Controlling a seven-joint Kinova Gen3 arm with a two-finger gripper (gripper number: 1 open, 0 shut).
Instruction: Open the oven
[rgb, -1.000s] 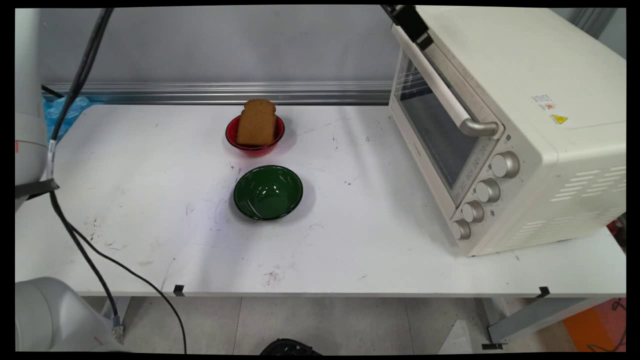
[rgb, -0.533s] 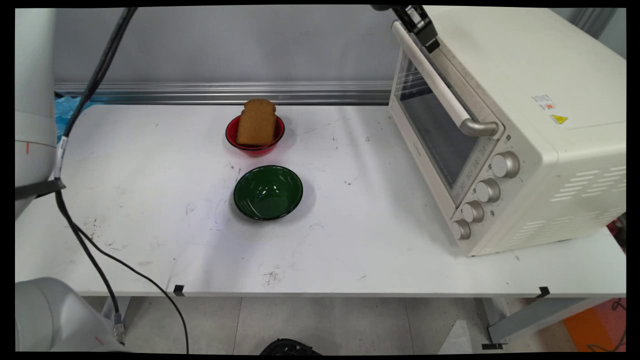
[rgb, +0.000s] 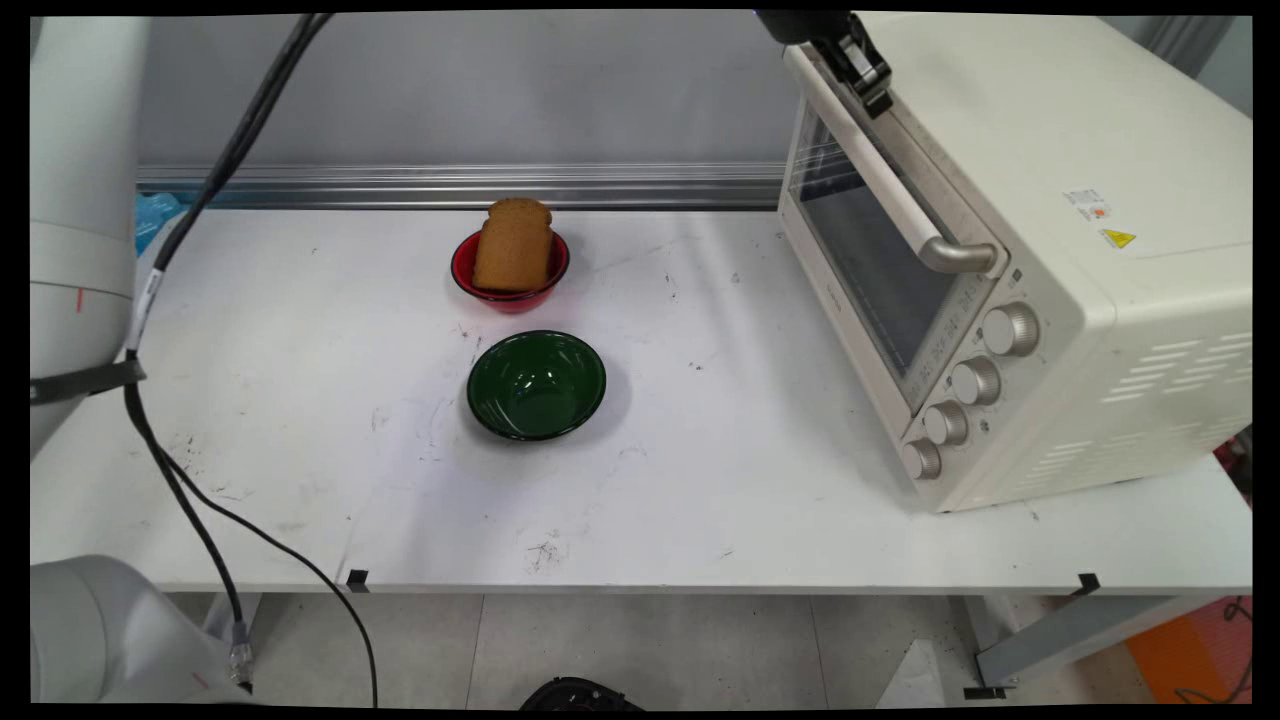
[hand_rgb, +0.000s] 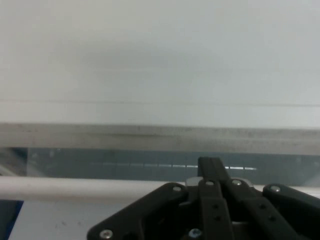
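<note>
Where fingers hover, oven handle beneath

Main overlooks table; hand-camera hugs oven (shared).

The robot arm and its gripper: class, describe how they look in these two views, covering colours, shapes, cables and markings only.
The arm has thick, rounded white links, one with a small red mark and a dark strap around it. Black cables hang from it, one bearing a white tag. The gripper is black; in the hand view its linkage is flat black bars joined by silver screws.
</note>
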